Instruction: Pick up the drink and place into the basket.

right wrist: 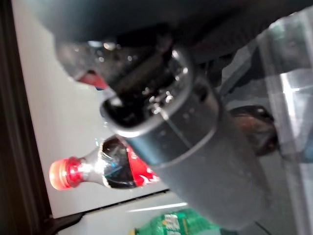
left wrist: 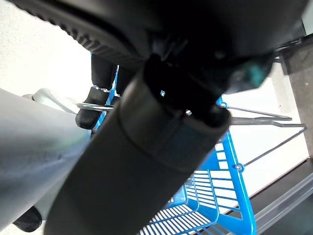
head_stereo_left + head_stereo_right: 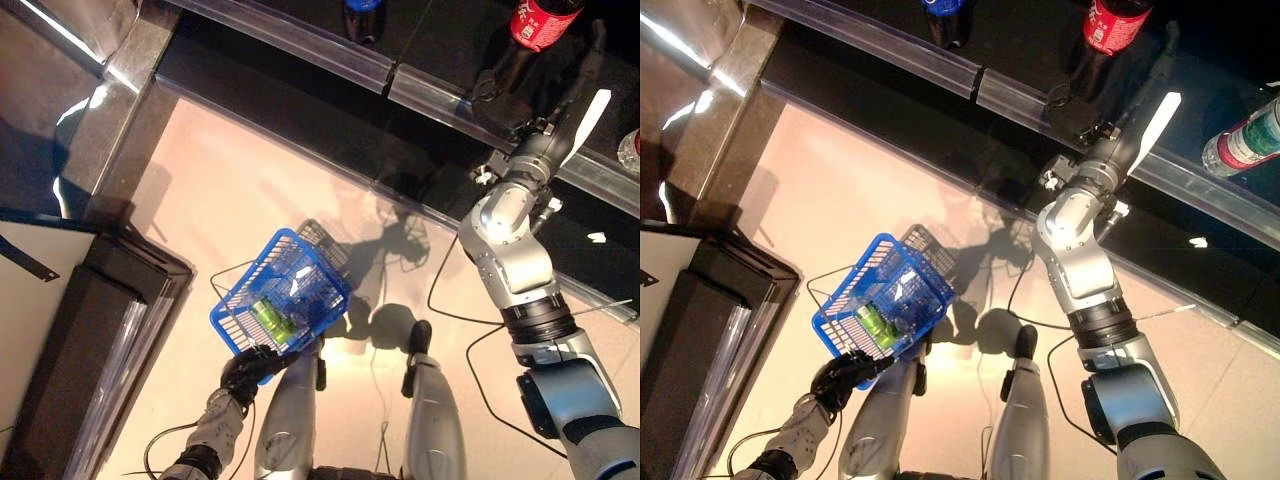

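Note:
A cola bottle (image 3: 540,20) with a red label stands on the dark shelf at the back right; the right wrist view shows its red cap (image 1: 66,174). My right hand (image 3: 578,95) is open and reaches up to the shelf at the bottle, fingers straight and white thumb cover out. My left hand (image 3: 250,368) is shut on the wire handles (image 2: 259,117) of the blue basket (image 3: 240,305), which hangs at the lower left. A green drink (image 3: 268,315) lies inside the basket.
A dark bottle with a blue label (image 3: 362,18) stands further left on the shelf. A bottle with a green and red label stands at the right. The shelf's metal front edge (image 3: 300,45) runs across the back. A dark cabinet (image 3: 90,340) stands at the left.

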